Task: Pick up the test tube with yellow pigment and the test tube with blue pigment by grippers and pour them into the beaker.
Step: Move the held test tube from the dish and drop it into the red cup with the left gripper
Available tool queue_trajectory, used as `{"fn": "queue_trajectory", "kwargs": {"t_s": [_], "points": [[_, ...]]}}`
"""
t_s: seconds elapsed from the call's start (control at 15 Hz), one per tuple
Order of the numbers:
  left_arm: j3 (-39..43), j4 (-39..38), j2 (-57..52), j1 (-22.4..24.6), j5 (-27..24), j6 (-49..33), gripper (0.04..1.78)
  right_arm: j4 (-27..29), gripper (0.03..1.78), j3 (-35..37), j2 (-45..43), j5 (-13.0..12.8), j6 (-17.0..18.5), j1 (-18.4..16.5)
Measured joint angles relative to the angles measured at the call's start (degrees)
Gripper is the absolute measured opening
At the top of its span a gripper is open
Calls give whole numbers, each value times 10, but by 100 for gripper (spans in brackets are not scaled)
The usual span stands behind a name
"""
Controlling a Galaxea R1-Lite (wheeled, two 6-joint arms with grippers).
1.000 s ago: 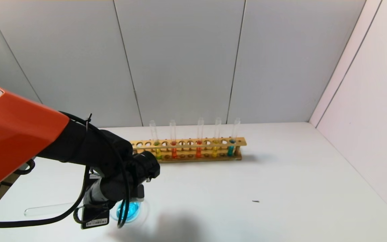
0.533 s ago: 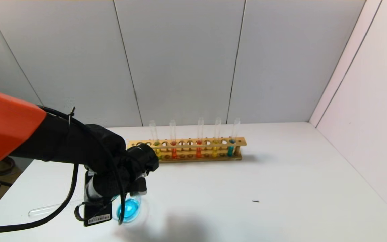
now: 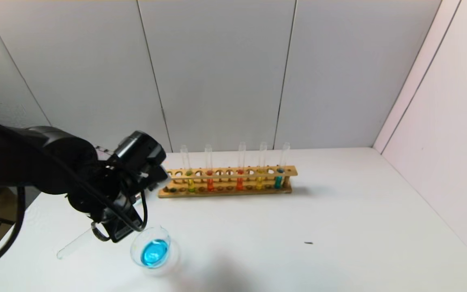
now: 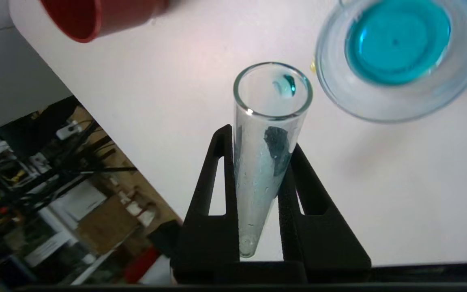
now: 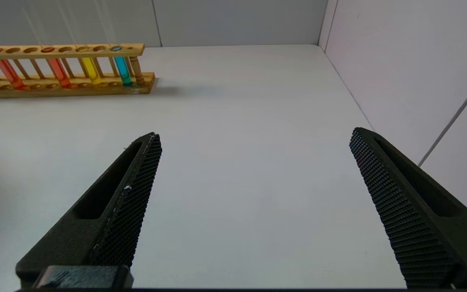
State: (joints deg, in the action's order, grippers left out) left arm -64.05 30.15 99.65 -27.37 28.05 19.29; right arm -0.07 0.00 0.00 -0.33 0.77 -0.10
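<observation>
My left gripper [image 3: 110,227] is shut on a clear test tube [image 3: 73,245] that is nearly empty, with only blue drops inside [image 4: 253,174]. The tube tilts, its closed end low and to the left of the beaker [image 3: 135,248]. The beaker stands on the table with cyan-blue liquid in it, and it also shows in the left wrist view [image 4: 379,109]. In the wooden rack [image 3: 225,190], the lime-yellow tube [image 3: 191,184] stands near the left end and a cyan-blue tube [image 3: 278,180] at the right end. My right gripper [image 5: 254,134] is open and empty over bare table.
The rack also holds two red-orange tubes [image 3: 210,184] and a golden-yellow tube [image 3: 259,182]. A dark-red cup [image 4: 95,16] stands near the table's left edge, beyond which lies clutter. A small dark speck [image 3: 308,243] lies on the table. Walls close the back and right.
My left arm has lifted and swung back to the left, away from the beaker. The held tube went from level to tilted. The beaker now shows in full.
</observation>
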Motion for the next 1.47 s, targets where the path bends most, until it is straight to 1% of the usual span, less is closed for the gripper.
{"fn": "queue_trajectory", "kwargs": {"t_s": [0.13,0.2,0.33,0.47,0.73,0.8,1.0,1.13,1.33,1.47], "points": [[5,-55,-25,30,-10,-20,32,0,170,0,0,0,0,0],[6,-76,-37,46,-25,-21,32,0,170,0,0,0,0,0],[4,-101,-52,75,-49,-22,32,0,170,0,0,0,0,0],[2,-144,-55,106,-56,-23,32,0,170,0,0,0,0,0],[-2,-299,-24,172,-81,-17,32,0,170,0,0,0,0,0],[-5,-322,-15,178,-88,-20,32,0,170,0,0,0,0,0],[-14,-348,2,186,-113,-32,32,0,170,0,0,0,0,0],[-15,-395,18,190,-119,-58,32,0,170,0,0,0,0,0],[-26,-462,53,209,-128,-67,32,0,170,0,0,0,0,0],[-45,-482,76,220,-131,-71,32,0,170,0,0,0,0,0]]}}
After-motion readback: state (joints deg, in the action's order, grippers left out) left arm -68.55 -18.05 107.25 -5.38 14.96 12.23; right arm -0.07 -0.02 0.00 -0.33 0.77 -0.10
